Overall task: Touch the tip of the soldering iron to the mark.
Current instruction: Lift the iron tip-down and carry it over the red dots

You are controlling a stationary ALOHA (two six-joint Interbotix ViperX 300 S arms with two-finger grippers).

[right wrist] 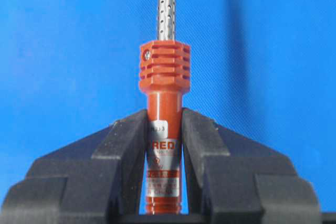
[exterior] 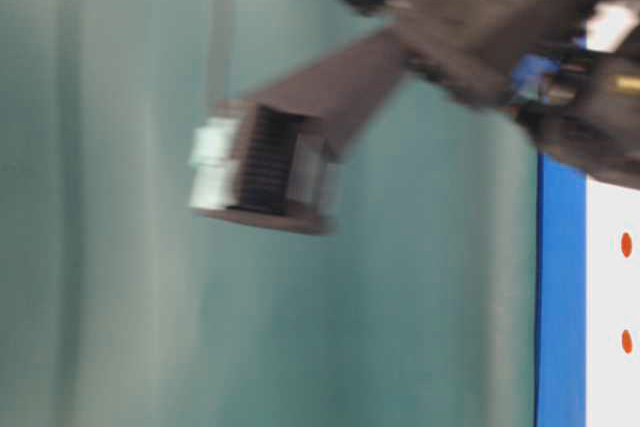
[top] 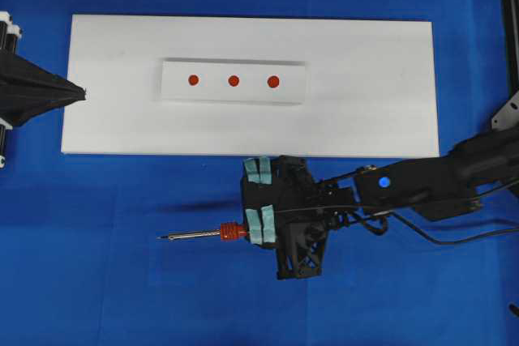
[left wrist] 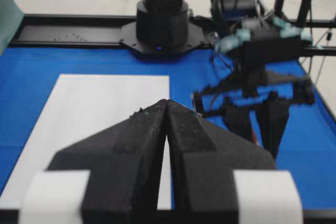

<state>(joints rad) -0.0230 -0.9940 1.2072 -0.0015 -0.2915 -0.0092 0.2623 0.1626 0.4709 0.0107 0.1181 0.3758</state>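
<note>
My right gripper (top: 248, 232) (right wrist: 164, 115) is shut on the orange-red handle of the soldering iron (top: 231, 232) (right wrist: 164, 72). The iron lies level over the blue cloth, in front of the white board, and its silver shaft points left to the tip (top: 162, 237). Three red marks (top: 193, 80) (top: 233, 81) (top: 273, 82) sit in a row on a white strip (top: 174, 87) in the middle of the board. The tip is well in front of them and apart from them. My left gripper (top: 81, 92) (left wrist: 167, 102) is shut and holds nothing, its point at the board's left edge.
The white board (top: 365, 103) lies on blue cloth (top: 97, 241). A black cord (top: 454, 241) trails right under the right arm. A black frame rail (top: 511, 30) runs along the right edge. The table-level view is blurred and shows two marks (exterior: 626, 244) at its right.
</note>
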